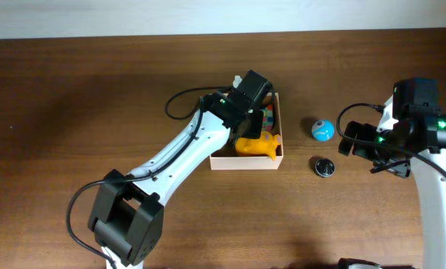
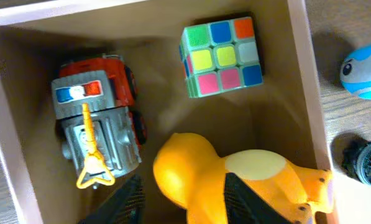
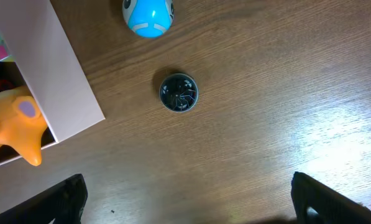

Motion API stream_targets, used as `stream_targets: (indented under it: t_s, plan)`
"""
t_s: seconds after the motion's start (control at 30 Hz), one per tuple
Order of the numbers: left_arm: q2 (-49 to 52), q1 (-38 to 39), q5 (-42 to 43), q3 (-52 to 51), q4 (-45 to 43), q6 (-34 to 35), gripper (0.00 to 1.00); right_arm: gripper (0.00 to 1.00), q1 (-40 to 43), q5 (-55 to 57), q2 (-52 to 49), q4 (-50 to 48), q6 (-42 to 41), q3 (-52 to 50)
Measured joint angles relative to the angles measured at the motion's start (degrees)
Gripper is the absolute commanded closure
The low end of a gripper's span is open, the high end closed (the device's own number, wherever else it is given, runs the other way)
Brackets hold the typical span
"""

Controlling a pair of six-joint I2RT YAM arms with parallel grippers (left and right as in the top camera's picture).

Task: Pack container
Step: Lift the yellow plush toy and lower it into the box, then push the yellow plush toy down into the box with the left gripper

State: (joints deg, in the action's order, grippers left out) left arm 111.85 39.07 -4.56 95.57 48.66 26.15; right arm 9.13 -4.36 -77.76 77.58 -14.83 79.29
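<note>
The container [image 1: 221, 160] is a white-walled cardboard box with a tan inside [image 2: 5, 143], standing mid-table. In it lie an orange-yellow rubber toy [image 2: 197, 174], a colour cube [image 2: 221, 56] and a red-and-grey toy truck [image 2: 98, 118]. My left gripper [image 2: 185, 205] hangs over the box, its jaws partly open above the orange toy. Over bare table right of the box, my right gripper [image 3: 188, 202] stands wide open with nothing between its fingers.
A blue ball-shaped toy [image 1: 323, 129] and a small black round disc [image 1: 325, 167] lie on the wood between the box and my right arm. The disc [image 3: 178, 92] is left of my right gripper. The orange toy [image 3: 14, 121] pokes over the box's near corner.
</note>
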Motion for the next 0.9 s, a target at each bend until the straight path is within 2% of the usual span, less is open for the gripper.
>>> stream_targets:
  t_s: [0.17,0.27,0.33,0.4,0.47,0.57,0.63,0.9]
  plan:
    - [0.0,0.87,0.02,0.0,-0.31,-0.02,0.53,0.01,0.0,0.0,0.0,-0.04,-0.02,0.0]
    - [0.0,2.64,0.24,0.0,-1.14,-0.33,0.61,0.01,0.0,0.0,0.0,-0.04,0.0,0.0]
    - [0.0,4.22,0.24,0.0,-1.33,-0.98,0.62,0.01,0.0,0.0,0.0,-0.04,-0.02,0.0]
    - [0.0,5.2,0.02,0.0,-1.31,-1.4,0.52,0.01,0.0,0.0,0.0,-0.04,0.0,0.0]
    - [0.0,5.88,-0.02,0.0,-1.31,-1.97,0.32,0.02,0.0,0.0,0.0,-0.04,-0.02,0.0]
    - [0.0,5.97,0.02,0.0,-1.29,-2.49,0.23,0.01,0.0,0.0,0.0,-0.04,-0.04,0.0]
    - [0.0,5.95,0.04,0.0,-1.31,-2.58,0.2,0.01,0.0,0.0,0.0,-0.07,0.0,0.0]
    - [0.0,5.97,2.97,0.2,-1.27,-2.58,0.19,0.01,0.0,0.0,0.0,-0.04,0.0,0.0]
